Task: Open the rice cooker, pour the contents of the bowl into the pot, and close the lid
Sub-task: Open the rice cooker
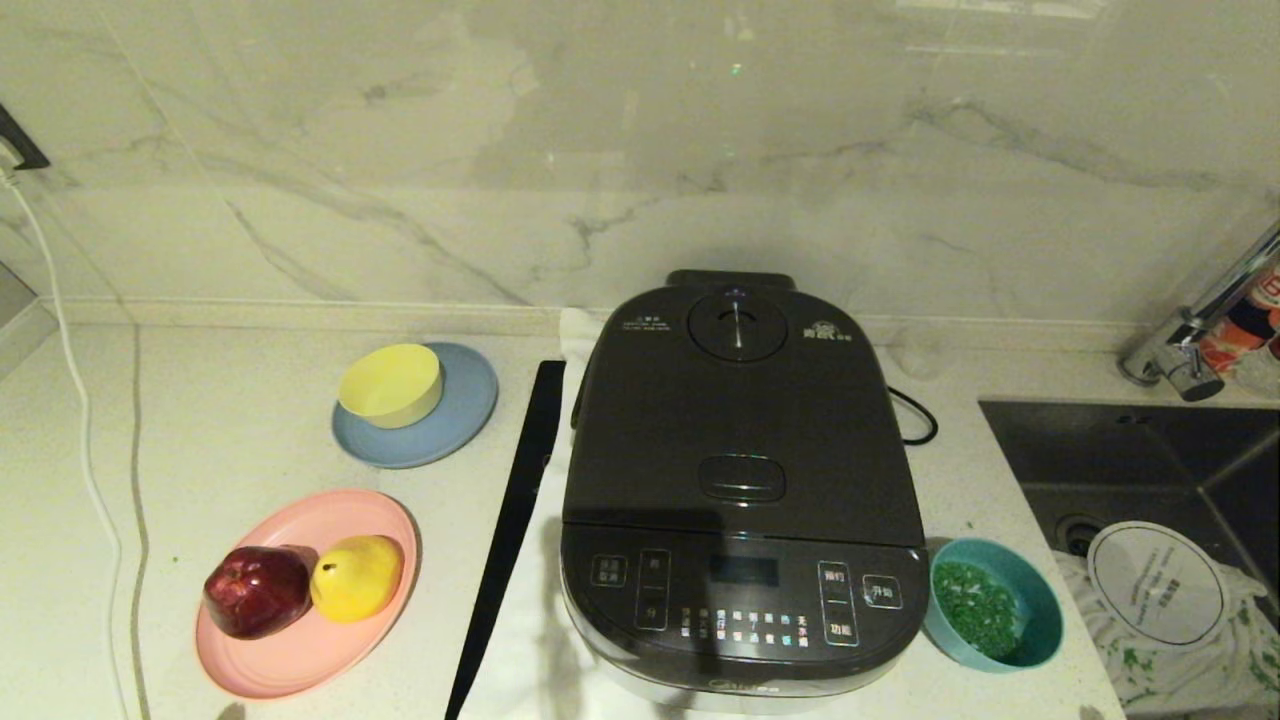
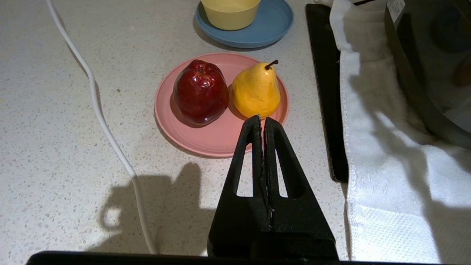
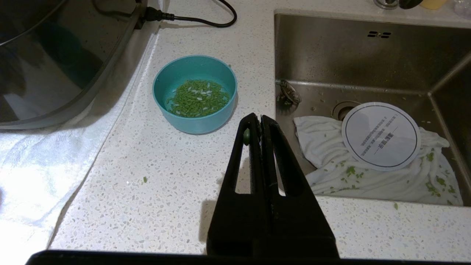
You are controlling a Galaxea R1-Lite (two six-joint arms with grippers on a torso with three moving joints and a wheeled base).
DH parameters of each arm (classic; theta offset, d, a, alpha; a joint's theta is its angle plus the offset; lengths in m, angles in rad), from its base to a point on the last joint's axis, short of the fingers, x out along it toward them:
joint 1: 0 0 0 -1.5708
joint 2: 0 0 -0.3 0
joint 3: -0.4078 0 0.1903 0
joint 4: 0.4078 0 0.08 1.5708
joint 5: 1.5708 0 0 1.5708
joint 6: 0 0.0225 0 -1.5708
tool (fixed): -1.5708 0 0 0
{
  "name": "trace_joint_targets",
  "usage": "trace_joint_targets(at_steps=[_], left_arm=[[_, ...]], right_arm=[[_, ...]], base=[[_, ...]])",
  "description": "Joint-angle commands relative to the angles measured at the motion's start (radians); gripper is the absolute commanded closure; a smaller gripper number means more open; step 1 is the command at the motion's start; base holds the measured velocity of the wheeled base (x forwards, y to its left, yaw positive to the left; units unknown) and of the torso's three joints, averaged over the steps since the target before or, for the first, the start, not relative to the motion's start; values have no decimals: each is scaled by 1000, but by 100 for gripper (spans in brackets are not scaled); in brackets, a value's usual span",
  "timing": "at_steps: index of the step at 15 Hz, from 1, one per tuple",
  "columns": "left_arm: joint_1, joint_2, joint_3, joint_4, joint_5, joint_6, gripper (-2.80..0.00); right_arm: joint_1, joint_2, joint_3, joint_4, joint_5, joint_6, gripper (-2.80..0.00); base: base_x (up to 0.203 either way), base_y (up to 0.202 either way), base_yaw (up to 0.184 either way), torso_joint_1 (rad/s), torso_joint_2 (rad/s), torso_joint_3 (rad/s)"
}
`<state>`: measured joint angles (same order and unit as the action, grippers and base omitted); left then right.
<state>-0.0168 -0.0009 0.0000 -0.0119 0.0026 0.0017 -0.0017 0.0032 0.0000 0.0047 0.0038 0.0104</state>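
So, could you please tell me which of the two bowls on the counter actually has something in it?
The small teal-blue round bowl right of the cooker; it holds green bits, whereas the yellow bowl looks empty.

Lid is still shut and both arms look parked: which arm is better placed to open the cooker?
Probably the right. The lid release button sits centrally, so neither is clearly nearer, but the right gripper, shut, hangs beside the bowl needed next; the left gripper, shut, is short of the pink plate.

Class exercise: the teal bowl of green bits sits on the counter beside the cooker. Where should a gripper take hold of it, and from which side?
Probably the bowl's rim on its sink side, one finger inside and one outside. It stands upright and open, the green contents lie low, and the rice cooker crowds its other side. The right gripper, shut, is nearest.
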Motion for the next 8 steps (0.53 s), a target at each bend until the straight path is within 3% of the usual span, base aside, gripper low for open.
trace_joint_targets(at_steps=[1,5,8], left_arm=[[0,0,5,0,0,0,0],[0,-1,-5,4,3,-1,0],[0,31,-207,54,-13,-7,0]], right_arm=[[0,-2,0,0,1,0,0],[0,-2,0,0,1,0,0],[0,-2,0,0,1,0,0]], base=[[0,0,0,0,0,0],[0,0,0,0,0,0],[0,0,0,0,0,0]])
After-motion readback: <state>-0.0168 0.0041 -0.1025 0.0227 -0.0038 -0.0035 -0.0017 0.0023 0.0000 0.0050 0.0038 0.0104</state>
